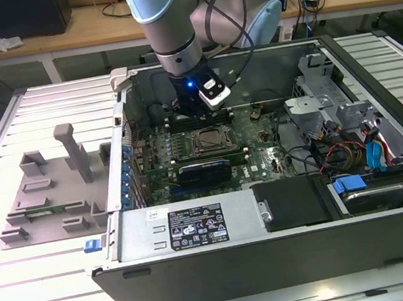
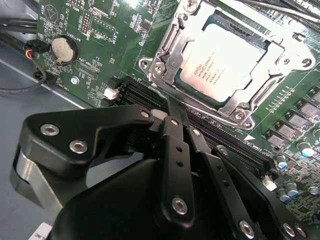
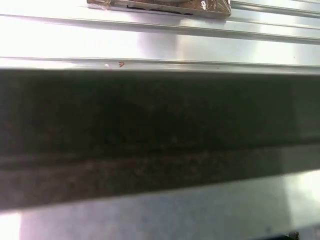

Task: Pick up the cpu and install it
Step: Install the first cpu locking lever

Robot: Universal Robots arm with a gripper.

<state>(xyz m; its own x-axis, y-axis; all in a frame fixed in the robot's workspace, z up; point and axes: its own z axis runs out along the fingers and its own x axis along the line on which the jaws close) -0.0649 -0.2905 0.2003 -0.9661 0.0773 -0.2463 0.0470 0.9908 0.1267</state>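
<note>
Exterior view first: the arm reaches down into an open computer case (image 1: 273, 245) that lies on its side on a ribbed metal bench (image 1: 27, 292). The end effector (image 1: 200, 113) hangs low over the green motherboard (image 1: 261, 154), just behind the socket frame (image 1: 213, 140) as that camera sees it, with a blue light glowing on the wrist above it. On the bench, well apart from the end effector and outside the case on the exterior view's left, sits a grey moulded fixture (image 1: 51, 192) with upright posts.

In the second wrist view the end effector (image 2: 172, 107) fills the foreground as black linkages with silver screws. Its fingers (image 2: 176, 112) are drawn together into one narrow tip, so it is closed, and nothing is gripped between them. The tip points at the black memory slots (image 2: 150, 95) that run just beside the socket.

The cpu (image 2: 222, 62) lies flat inside the metal socket frame (image 2: 280, 65), just beyond the fingertip and not touching it. Its silver-grey top faces up, and the frame's bright arms surround it on all sides. A round coin battery (image 2: 65, 49) sits on the board off to one side of the end effector, near some dark cables (image 2: 20, 45).

In the first wrist view a dark band (image 3: 160, 135) runs between pale ribbed metal surfaces (image 3: 160, 45).
</note>
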